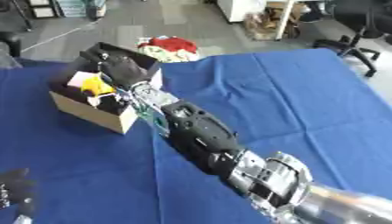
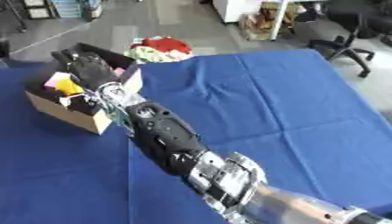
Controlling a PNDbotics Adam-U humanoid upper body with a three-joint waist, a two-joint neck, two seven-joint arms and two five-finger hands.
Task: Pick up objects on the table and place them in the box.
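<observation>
A cardboard box stands at the far left of the blue table. Inside it lie a yellow thing, a pink thing and a dark thing. My right arm crosses the table from the lower right, and my black right hand hovers over the box's far side. Its fingers stretch out over the opening, and I see nothing held in them. My left hand hovers open at the lower left corner, apart from the box.
A heap of red, white and green cloth lies on the floor just past the table's far edge. An office chair stands beyond the far right corner. The blue cloth to the right of my arm is bare and wrinkled.
</observation>
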